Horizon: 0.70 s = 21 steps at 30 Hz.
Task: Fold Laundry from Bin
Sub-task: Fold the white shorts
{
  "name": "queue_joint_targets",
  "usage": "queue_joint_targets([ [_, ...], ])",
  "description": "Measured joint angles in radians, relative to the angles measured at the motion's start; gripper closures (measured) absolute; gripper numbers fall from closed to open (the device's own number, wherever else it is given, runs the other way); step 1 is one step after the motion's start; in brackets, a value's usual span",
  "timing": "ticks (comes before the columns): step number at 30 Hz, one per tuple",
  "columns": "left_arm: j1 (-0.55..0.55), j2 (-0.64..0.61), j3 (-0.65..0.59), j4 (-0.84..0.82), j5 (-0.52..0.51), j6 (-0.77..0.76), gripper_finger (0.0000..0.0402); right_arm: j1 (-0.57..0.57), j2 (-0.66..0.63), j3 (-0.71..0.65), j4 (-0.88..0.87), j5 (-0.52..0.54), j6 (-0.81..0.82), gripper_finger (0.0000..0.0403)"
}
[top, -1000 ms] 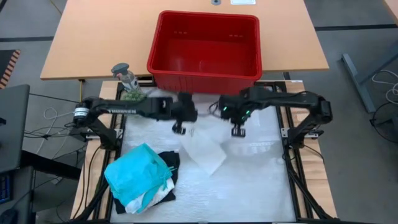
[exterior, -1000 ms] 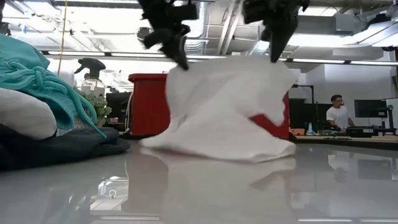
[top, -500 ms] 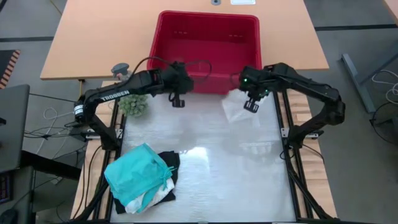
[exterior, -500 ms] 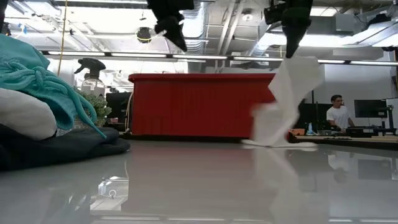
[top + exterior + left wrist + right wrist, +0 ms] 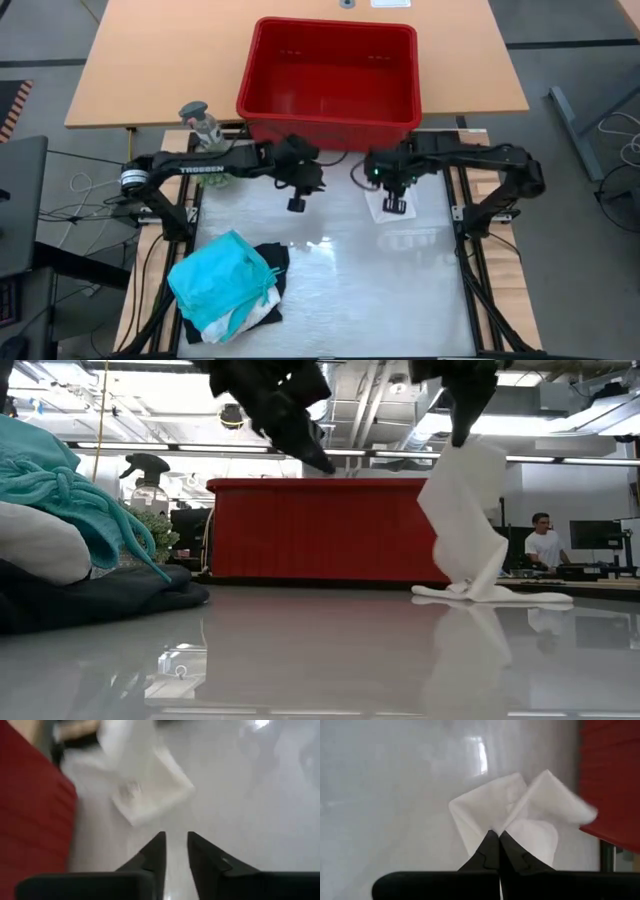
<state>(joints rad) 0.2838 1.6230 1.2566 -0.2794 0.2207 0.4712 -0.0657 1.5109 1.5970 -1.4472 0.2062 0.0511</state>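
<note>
Sitting at the left front of the white table (image 5: 330, 290): a stack of laundry, a teal garment (image 5: 220, 278) draped over a black one (image 5: 268, 262) with a bit of white showing beneath, apparently the finished pile. Standing farther back on the left, a small green plant (image 5: 213, 152) and a spray bottle (image 5: 200, 118), untouched.

Hovering just in front of the bin, near the table's middle: the left gripper (image 5: 296, 203), fingers (image 5: 155, 855) parted by a narrow gap and carrying nothing, with bare table showing between them in its wrist view.

Hanging to the right of it, well apart: the right gripper (image 5: 394, 206), fingers (image 5: 490, 851) pressed together on a pinch of the white cloth (image 5: 462, 520). Dangling from that pinch, the cloth folding over itself, its lower edge resting on the table just in front of the bin's right part.

Judging the step: laying out one white piece for folding, held by one corner only. Calling next, probably, for lowering and spreading the cloth flat, then taking a free corner with the empty left gripper; risking a crumpled heap otherwise.

Standing behind both grippers at the table's far edge: the red bin (image 5: 262, 60), appearing empty from above, only its red floor visible.
</note>
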Motion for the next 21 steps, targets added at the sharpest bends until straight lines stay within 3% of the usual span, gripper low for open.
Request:
queue_joint_targets([
  [7,0.02,0.021,-0.115,0.418,0.063,-0.031,0.0242,0.103,-0.007,0.0,-0.003,-0.001,0.097,0.0388],
  [14,-0.015,0.161,-0.074,0.478,0.069,-0.023,0.016,0.108,-0.008,0.0,0.0,-0.023,0.16,0.0388],
  [21,-0.037,0.217,-0.05,0.454,0.067,-0.089,0.0143,0.081,-0.008,0.0,0.009,-0.029,0.162,0.0388],
])
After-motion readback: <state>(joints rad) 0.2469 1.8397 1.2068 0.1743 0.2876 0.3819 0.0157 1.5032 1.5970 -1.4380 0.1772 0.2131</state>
